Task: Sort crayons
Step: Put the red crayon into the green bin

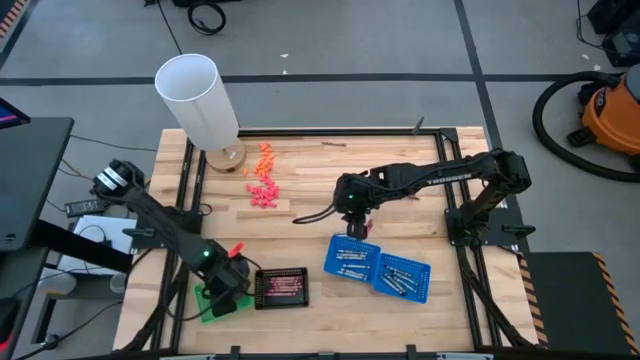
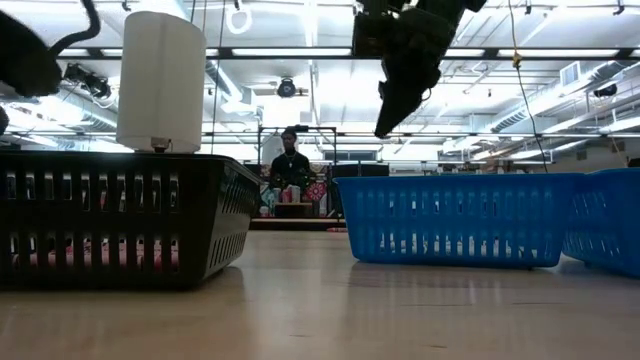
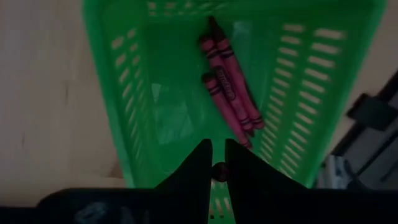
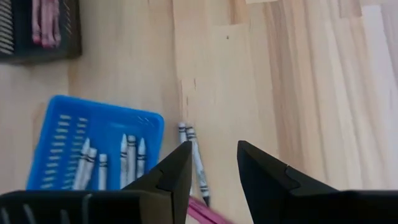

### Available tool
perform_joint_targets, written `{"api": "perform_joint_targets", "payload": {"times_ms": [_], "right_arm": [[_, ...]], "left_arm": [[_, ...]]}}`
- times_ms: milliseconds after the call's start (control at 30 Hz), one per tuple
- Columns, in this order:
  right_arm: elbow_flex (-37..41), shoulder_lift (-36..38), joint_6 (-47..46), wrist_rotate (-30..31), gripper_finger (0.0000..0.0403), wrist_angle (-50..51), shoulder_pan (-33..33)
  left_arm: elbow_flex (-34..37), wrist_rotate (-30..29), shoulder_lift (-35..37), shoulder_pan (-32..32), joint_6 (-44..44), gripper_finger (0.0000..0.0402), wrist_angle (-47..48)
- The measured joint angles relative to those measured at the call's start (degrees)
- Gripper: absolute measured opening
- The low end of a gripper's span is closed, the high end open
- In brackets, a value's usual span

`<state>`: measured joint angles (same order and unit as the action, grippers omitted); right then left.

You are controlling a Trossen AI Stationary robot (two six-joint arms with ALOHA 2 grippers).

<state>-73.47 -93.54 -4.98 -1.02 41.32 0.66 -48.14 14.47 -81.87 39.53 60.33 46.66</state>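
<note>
Right gripper (image 4: pixel 214 165), fingers parted and holding nothing, hangs above two grey crayons (image 4: pixel 194 155) on the table (image 1: pixel 400 180) at the blue basket's (image 4: pixel 56 127) 12 o'clock edge, while left gripper (image 3: pixel 217 163), nearly closed and empty, hovers over the green basket (image 3: pixel 168 93) containing red crayons (image 3: pixel 227 87).

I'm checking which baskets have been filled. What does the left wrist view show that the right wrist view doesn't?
Only the left wrist view shows the green basket holding several dark red crayons, under the nearly shut left gripper. Only the right wrist view shows the blue basket with grey crayons, two loose grey crayons on the table beside it, and the open right gripper. Both show wooden table.
</note>
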Motion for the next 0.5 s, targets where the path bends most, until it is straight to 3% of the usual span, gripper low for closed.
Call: {"api": "perform_joint_targets", "payload": {"times_ms": [333, 500], "right_arm": [[8.0, -0.1, 3.7, -0.1, 0.0136, 3.0, 5.4], [11.2, -0.1, 4.2, 0.3, 0.0136, 6.7, 11.7]], "left_arm": [[0.0, -2.1, -3.7, 0.6, 1.8, 0.0044, -0.5], [0.0, -3.1, -3.7, 0.8, 4.8, 0.0078, -1.3]]}}
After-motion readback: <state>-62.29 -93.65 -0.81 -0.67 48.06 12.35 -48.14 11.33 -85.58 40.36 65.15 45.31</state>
